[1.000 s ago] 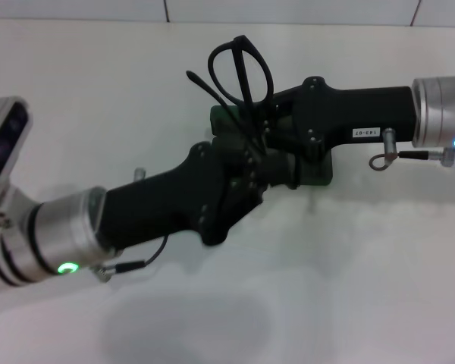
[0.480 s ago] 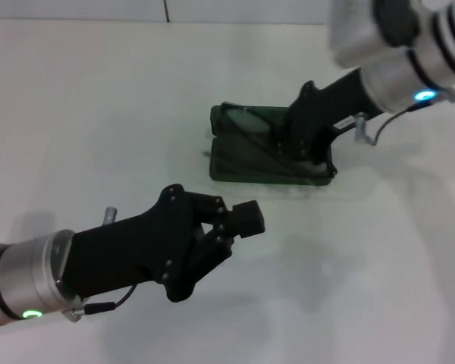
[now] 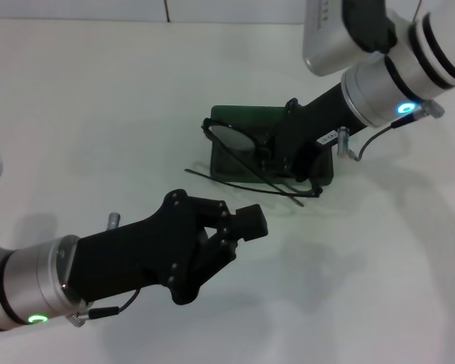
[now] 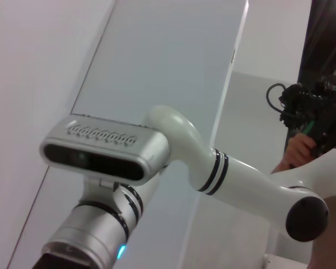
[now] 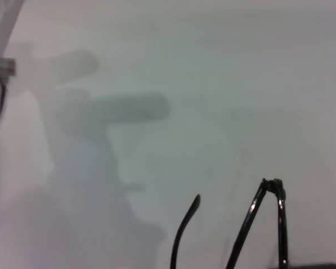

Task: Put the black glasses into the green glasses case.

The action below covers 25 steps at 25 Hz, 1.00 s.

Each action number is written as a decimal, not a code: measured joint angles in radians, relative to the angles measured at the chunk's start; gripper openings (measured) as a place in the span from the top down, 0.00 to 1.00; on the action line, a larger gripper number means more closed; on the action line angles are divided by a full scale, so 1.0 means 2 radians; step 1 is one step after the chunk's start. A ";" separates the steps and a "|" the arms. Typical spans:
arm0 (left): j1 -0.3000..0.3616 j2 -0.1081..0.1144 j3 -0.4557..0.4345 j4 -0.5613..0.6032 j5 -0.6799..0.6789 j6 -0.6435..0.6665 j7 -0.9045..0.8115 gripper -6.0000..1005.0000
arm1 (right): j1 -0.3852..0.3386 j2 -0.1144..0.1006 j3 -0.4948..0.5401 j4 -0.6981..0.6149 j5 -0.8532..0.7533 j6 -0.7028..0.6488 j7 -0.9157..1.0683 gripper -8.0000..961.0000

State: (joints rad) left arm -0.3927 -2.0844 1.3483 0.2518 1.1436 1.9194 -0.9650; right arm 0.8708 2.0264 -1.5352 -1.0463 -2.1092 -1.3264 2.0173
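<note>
Since the previous frame, the black glasses [image 3: 246, 155] have stayed at the right gripper [image 3: 277, 158], whose fingers' closure cannot be told, frame over the open green glasses case [image 3: 246, 116] and temples trailing onto the table [image 3: 98, 98], while the left gripper [image 3: 239, 227], closed and empty, sits nearer.
</note>
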 joint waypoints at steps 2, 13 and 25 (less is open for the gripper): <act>-0.003 0.000 0.000 0.000 0.000 -0.002 -0.002 0.97 | -0.014 -0.002 0.007 -0.010 0.033 -0.005 -0.010 0.86; -0.015 0.002 0.000 0.000 -0.001 -0.005 -0.014 0.97 | -0.029 -0.009 0.076 -0.041 -0.021 -0.145 0.072 0.86; -0.007 0.000 0.000 0.001 0.000 -0.021 -0.012 0.97 | -0.053 -0.004 0.078 -0.125 -0.217 -0.231 0.255 0.86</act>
State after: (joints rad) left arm -0.4074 -2.0840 1.3483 0.2532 1.1434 1.8783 -0.9883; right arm 0.7643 2.0174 -1.3801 -1.2972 -2.5442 -1.7893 2.5282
